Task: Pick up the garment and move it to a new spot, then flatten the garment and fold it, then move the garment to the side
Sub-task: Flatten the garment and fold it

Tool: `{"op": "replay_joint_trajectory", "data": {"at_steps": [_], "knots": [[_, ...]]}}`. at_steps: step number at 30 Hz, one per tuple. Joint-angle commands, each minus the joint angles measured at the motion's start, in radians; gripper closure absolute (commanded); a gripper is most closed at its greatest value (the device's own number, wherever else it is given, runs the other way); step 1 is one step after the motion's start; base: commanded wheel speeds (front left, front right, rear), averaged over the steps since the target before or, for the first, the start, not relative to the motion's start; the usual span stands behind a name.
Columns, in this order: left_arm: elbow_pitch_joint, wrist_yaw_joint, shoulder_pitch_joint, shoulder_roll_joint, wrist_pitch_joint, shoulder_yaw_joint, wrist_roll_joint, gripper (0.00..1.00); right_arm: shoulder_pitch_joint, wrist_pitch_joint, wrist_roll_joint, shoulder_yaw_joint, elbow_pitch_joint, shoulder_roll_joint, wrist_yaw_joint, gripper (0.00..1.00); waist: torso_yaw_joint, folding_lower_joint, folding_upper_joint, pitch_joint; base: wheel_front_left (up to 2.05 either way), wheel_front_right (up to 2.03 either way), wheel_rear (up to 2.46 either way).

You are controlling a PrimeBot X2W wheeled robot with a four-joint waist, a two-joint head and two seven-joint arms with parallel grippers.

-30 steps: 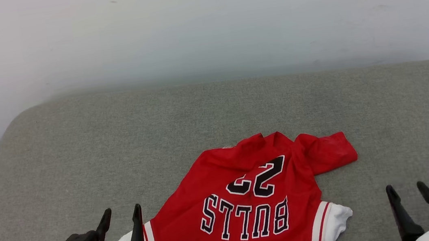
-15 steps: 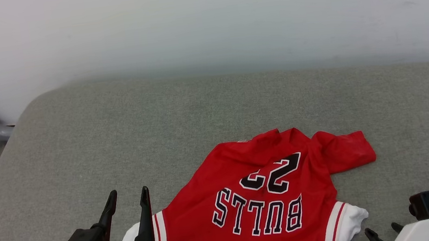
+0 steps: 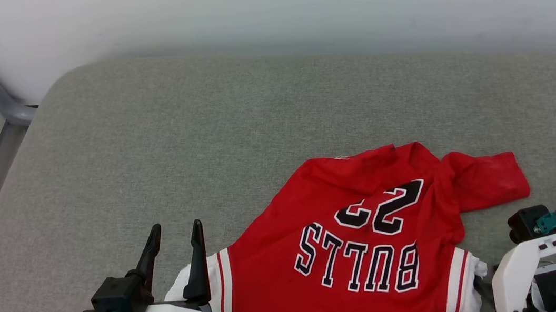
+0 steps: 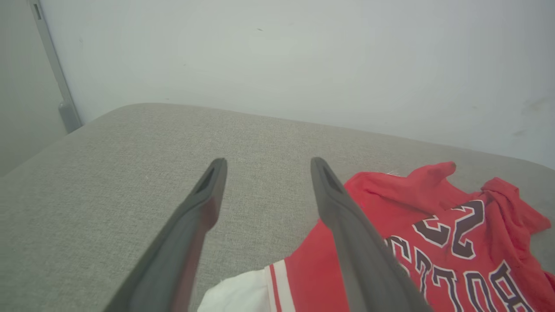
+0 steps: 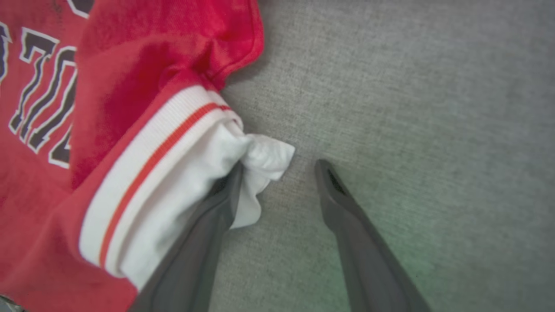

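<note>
**Now both arms stand at the garment's near corners**

We have a grey fabric-covered worktop [image 3: 149,140] running back to a pale wall [image 3: 291,6]. The garment [image 3: 363,241] lies on its near right part, front up, with its sleeves toward us and its hem toward the far side. The far right corner is rumpled over. It rests loose on the cloth: nothing here serves as a container, and nothing sits inside anything.

Our left gripper [image 3: 175,227] waits at the near left, just beside the garment's white left sleeve [image 4: 236,294]. Its jaws are spread, point toward the far side, and have nothing between them.

Our right gripper [image 5: 278,164] is tipped down at the near right, also with jaws spread. One finger lies against the crumpled end of the right sleeve [image 5: 182,173], part of which lies between the jaws, and the other finger is over bare cloth. Nothing is pinched yet.

We judge this placing deliberate, since a hold at each shoulder would lift the shirt hanging open for the first move.
</note>
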Motion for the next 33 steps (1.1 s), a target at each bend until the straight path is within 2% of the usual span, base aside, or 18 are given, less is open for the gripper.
{"op": "replay_joint_trajectory", "data": {"at_steps": [1,6,12,16,22,26,33], "knots": [[0.006,-0.003,-0.009,-0.002,-0.004,0.004,0.006,0.0,0.026,0.029,0.02,0.033,0.046,0.024,0.002,1.0,0.007,0.0,0.0,0.006,0.0,0.0,0.0],[0.026,-0.003,0.015,-0.002,-0.007,0.019,0.011,0.0,0.008,0.002,0.015,0.001,-0.029,-0.012,0.0,1.0,-0.019,0.0,0.0,-0.027,0.0,0.0,0.0],[0.026,0.001,0.04,0.005,-0.008,0.019,0.015,0.0,-0.009,0.01,-0.025,-0.084,-0.15,-0.043,0.0,1.0,-0.067,0.0,0.0,-0.077,0.0,0.0,0.0],[0.021,0.0,0.049,0.01,-0.005,0.012,0.017,0.0,0.005,0.052,-0.051,-0.168,-0.237,-0.069,0.0,1.0,-0.092,0.0,0.0,-0.095,0.0,0.0,0.0],[0.017,0.003,0.06,0.013,0.003,0.007,0.014,0.0,0.056,0.115,-0.104,-0.341,-0.32,-0.062,0.0,1.0,-0.109,0.0,0.0,-0.099,0.0,0.0,0.0],[0.022,0.006,0.059,0.015,0.006,0.008,0.007,0.0,0.077,0.091,-0.112,-0.424,-0.275,-0.032,0.0,1.0,-0.114,0.0,0.0,-0.083,0.0,0.0,0.0],[0.034,-0.002,0.036,0.02,0.009,0.003,0.007,0.0,0.031,-0.085,-0.122,-0.472,-0.117,0.025,0.0,1.0,-0.105,0.0,0.0,-0.047,0.0,0.0,0.0]]}}
